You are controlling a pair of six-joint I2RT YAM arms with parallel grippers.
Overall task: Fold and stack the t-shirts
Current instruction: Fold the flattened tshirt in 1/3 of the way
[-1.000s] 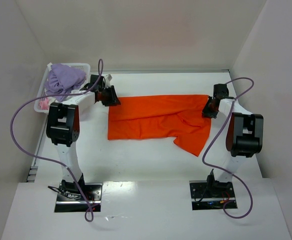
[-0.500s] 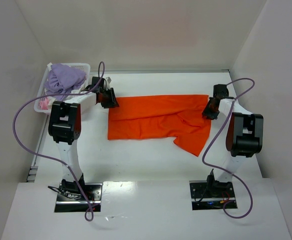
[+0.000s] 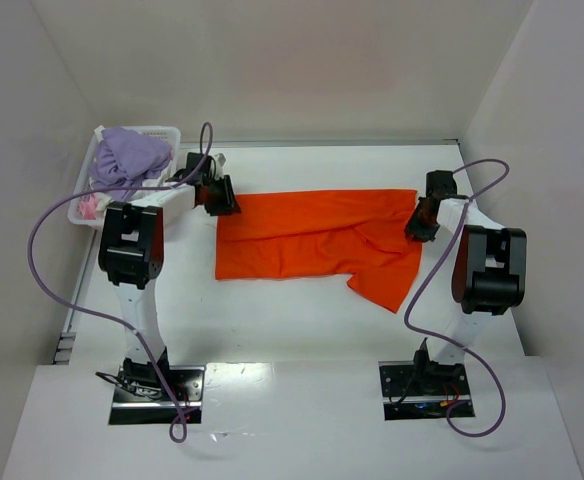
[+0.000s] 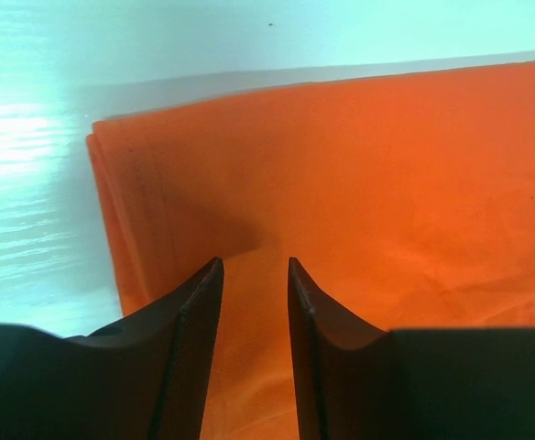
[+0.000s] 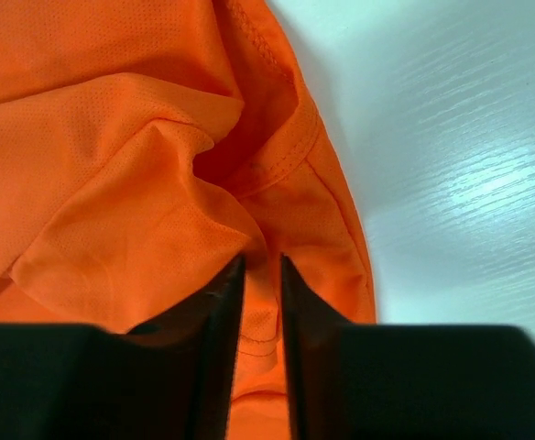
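A vivid orange t-shirt (image 3: 312,240) lies spread on the white table, folded lengthwise, with a loose flap hanging toward the near right. My left gripper (image 3: 219,200) is at its far-left corner. In the left wrist view the jaws (image 4: 254,266) stand narrowly apart with a ridge of the layered orange cloth (image 4: 387,183) between them. My right gripper (image 3: 418,224) is at the shirt's far-right end. In the right wrist view its jaws (image 5: 261,259) are nearly closed on a bunched fold of the orange cloth (image 5: 130,137) near a stitched hem.
A white lattice basket (image 3: 164,132) stands at the far left, holding a purple garment (image 3: 127,155) and something pink (image 3: 87,207). White walls close in the table at the back and both sides. Purple cables loop off both arms.
The left arm has shifted slightly to the right and its gripper has settled at the shirt's corner. The shirt's outline and the right arm have not moved.
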